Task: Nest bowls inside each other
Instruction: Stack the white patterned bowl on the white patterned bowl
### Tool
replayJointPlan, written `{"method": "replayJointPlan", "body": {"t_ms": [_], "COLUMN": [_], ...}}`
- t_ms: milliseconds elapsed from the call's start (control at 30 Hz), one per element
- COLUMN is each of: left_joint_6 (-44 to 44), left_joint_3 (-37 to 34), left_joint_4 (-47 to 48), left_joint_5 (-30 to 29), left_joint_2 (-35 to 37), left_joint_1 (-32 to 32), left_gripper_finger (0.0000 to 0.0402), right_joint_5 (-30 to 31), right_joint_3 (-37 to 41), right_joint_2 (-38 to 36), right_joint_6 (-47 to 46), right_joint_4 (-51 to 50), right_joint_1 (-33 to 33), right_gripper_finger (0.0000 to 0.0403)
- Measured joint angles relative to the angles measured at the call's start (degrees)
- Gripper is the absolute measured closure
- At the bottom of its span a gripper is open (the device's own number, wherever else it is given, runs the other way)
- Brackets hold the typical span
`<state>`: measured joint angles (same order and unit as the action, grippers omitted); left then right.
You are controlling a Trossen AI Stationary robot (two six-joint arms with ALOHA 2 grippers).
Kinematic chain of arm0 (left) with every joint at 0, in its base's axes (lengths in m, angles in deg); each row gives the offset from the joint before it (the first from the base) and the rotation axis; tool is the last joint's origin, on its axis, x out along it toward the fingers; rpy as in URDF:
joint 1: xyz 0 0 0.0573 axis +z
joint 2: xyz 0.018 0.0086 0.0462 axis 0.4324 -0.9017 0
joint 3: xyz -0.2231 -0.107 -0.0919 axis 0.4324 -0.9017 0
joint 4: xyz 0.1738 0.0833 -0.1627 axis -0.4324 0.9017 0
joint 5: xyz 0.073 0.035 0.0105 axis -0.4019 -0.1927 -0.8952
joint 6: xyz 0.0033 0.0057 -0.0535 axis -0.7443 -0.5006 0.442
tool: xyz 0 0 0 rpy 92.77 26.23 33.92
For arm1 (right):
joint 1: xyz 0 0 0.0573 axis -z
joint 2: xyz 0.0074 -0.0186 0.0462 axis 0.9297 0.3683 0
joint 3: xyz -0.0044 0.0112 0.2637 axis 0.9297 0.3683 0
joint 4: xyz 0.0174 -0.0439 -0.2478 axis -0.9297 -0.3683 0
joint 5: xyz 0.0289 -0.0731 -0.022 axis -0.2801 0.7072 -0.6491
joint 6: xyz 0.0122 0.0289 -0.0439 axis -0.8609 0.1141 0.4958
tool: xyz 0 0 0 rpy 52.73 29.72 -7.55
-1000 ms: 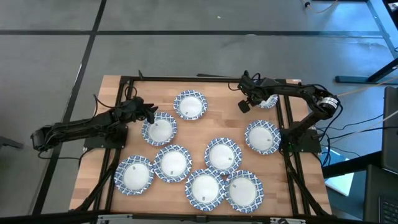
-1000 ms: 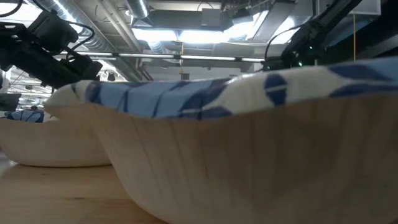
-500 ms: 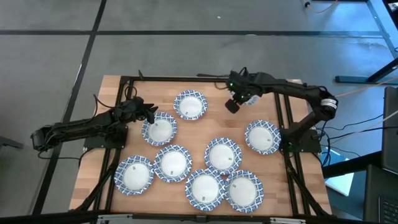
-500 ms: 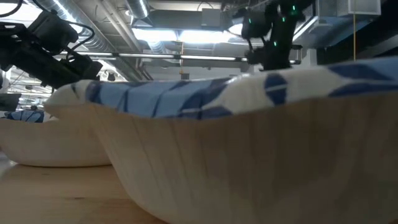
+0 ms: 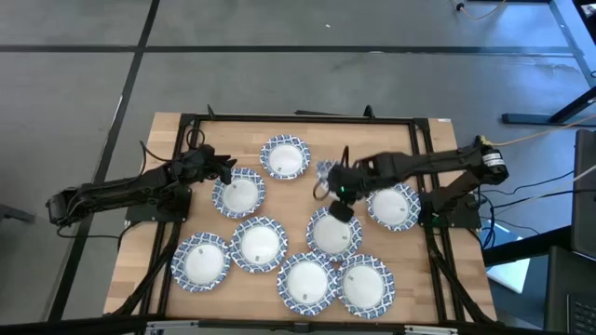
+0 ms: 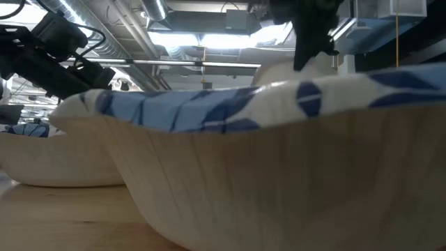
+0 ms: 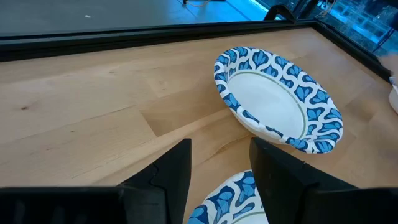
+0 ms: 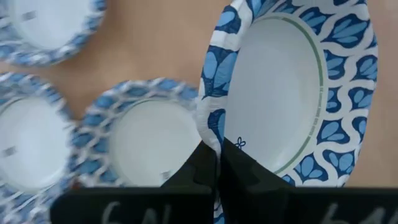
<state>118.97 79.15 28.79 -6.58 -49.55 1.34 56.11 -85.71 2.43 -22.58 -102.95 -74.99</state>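
- Carried bowl [image 8: 292, 93]: pinched by its rim in the right gripper [image 8: 219, 163], now swung from the table's far right corner to just above the middle bowl [image 5: 333, 233]. Nesting looks imminent.
- Left gripper [image 7: 219, 165]: parted, empty, waiting by 2 bowls.
- 8 bowls on wooden table [image 5: 168, 149]; grey floor around.

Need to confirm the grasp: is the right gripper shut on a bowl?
Yes. The right gripper is shut on the carried bowl's rim, pinched between its fingers.

Wood table [image 5: 289, 126] w/ black frame on grey floor [image 5: 279, 74]; ceiling lights [image 6: 202, 38], ducts overhead
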Motion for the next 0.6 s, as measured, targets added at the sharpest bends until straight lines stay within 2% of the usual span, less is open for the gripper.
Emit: {"method": "replayJointPlan", "body": {"t_ms": [367,600], "left_joint_6": [1.5,3.0], "left_joint_3": [0.0,0.0], "left_joint_4": [5.5,11.0], "left_joint_5": [0.2,0.2], "left_joint_2": [-0.1,-0.1], "left_joint_1": [0.0,0.0], "left_gripper_finger": [0.0244,0.0244], "right_joint_5": [-0.1,6.5], "right_joint_3": [-3.3,-2.5], "right_joint_2": [0.0,1.8], "right_joint_6": [-15.7,-21.4], "right_joint_4": [3.4,3.7], "right_joint_1": [-18.3,-22.2], "right_gripper_finger": [0.0397,0.0396]}}
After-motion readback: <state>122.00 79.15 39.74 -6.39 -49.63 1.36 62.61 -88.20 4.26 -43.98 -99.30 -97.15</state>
